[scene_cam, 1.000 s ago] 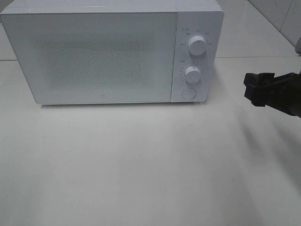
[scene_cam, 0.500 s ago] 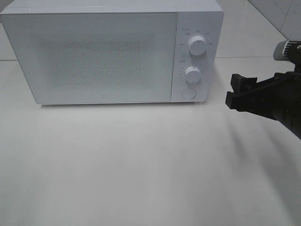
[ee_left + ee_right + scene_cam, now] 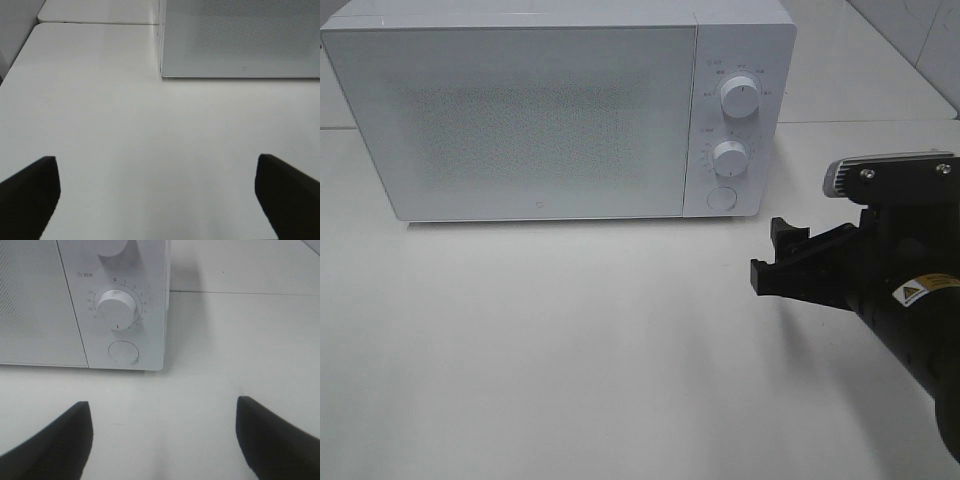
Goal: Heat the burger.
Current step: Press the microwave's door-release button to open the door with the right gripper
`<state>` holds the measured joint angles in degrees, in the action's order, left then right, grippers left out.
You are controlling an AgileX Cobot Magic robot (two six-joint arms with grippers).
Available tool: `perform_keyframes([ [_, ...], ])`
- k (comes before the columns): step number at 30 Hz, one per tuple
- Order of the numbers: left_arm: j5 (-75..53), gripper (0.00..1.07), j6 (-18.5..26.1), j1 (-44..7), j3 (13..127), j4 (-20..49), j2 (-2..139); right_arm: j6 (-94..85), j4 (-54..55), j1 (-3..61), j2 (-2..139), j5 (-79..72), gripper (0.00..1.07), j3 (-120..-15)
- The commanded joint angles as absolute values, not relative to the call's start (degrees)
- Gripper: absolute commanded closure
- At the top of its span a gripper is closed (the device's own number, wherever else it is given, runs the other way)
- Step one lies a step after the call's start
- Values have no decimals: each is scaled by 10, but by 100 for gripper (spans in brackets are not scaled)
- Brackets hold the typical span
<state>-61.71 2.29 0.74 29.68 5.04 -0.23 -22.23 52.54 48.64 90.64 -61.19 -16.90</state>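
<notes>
White microwave (image 3: 550, 110), timer dial (image 3: 116, 309) numbered from 0; left gripper (image 3: 159, 197), right gripper (image 3: 162, 440) released.

Surface: white table (image 3: 570, 340), smooth and faintly glossy.
On it: white microwave (image 3: 540, 110), upright, door shut.
Place: toward 11 o'clock in the high view, at the table's far side.

One white microwave (image 3: 540, 110) is sitting on one worktop (image 3: 570, 350). Two round knobs are showing on the microwave's control panel: an upper knob (image 3: 739, 98) and a lower knob (image 3: 729, 158) directly beneath it. One round button (image 3: 721, 198) is sitting just under the lower knob. Two grippers are showing, the right gripper (image 3: 770, 252) hanging to the right of the microwave and the left gripper (image 3: 156, 165) facing the microwave's front. Each is spreading two dark fingers (image 3: 30, 200).
</notes>
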Motion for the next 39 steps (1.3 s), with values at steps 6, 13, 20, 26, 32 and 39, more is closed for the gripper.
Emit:
perform_keyframes([
  [6,-612,9,24,10,295,53,-11,-227,541,515,938,-623,31,-207],
  [13,-612,9,24,10,295,53,-11,-206,549,516,942,-617,31,-218],
  [20,-612,9,24,10,295,53,-11,-77,549,516,942,-607,41,-218],
  [26,-612,9,24,10,295,53,-11,83,548,516,942,-604,60,-218],
  [32,-612,9,24,10,295,53,-11,280,548,516,942,-593,84,-218],
  [39,-612,9,24,10,295,53,-11,506,514,516,942,-586,89,-218],
])
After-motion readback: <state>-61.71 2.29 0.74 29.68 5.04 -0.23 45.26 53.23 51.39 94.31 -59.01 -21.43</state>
